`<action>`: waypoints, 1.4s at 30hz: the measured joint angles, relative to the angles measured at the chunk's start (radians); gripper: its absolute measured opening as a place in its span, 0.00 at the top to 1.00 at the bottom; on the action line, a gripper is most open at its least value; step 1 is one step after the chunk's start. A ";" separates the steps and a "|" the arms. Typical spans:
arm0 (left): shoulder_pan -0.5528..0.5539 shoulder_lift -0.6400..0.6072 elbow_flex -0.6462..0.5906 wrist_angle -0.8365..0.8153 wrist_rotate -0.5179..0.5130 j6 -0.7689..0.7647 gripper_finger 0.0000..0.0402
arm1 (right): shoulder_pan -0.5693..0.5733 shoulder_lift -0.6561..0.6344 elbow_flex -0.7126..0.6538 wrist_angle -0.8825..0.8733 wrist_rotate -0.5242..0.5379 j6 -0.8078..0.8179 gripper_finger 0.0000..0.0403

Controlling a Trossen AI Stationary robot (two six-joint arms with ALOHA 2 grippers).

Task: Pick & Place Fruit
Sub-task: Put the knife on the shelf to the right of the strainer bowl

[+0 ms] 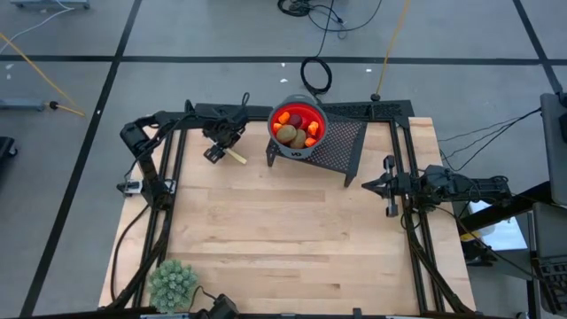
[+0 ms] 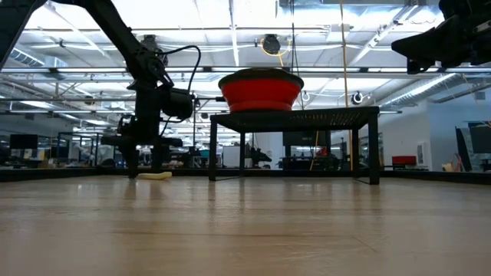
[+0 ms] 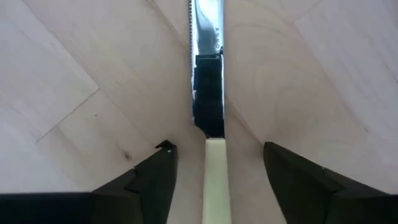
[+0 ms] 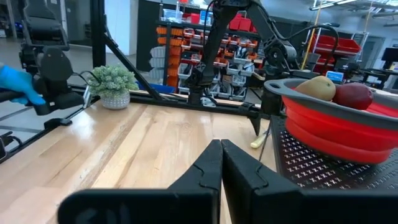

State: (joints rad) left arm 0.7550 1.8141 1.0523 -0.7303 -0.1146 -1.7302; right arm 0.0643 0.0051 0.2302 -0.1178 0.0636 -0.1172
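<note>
1. left gripper [image 3: 216,177] stands low over the table [image 1: 283,239] at its far left part, fingers spread apart and straddling the small knife [image 3: 211,124], whose pale yellow handle lies between them; nothing is grasped yet.
2. right gripper [image 4: 221,163] waits raised above the table's right edge, its two fingers pressed together on nothing.
3. fruit [image 1: 297,128] sits heaped in the red bowl [image 1: 298,122] on the black mesh stand [image 1: 341,146], just right of the left gripper (a brown oval and a dark red round one show above the rim in the right wrist view).
4. as a judgement: the fruit itself is untouched, so picking has not begun; the step in hand concerns the knife, not the fruit.
5. next move likely calls for either closing on the handle squarely, or lifting clear and reaching up over the bowl's rim.
6. pale green plant ball [image 1: 173,283] stands at the near left corner, well apart.
</note>
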 joint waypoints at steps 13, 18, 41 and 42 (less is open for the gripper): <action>0.000 0.002 -0.001 0.003 -0.025 0.047 0.80 | 0.000 0.000 0.000 -0.001 0.042 0.000 1.00; 0.000 0.002 -0.002 0.003 -0.025 0.052 0.88 | 0.000 0.000 0.000 0.000 0.042 0.000 1.00; -0.038 0.003 -0.002 -0.021 -0.031 0.051 0.96 | 0.000 0.000 0.000 0.001 0.040 0.000 1.00; -0.041 0.003 -0.002 -0.026 -0.031 0.051 0.96 | 0.000 0.000 0.000 0.001 0.040 0.000 1.00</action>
State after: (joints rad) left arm 0.7138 1.8175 1.0500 -0.7562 -0.1459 -1.6791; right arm 0.0647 0.0051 0.2302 -0.1169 0.1040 -0.1177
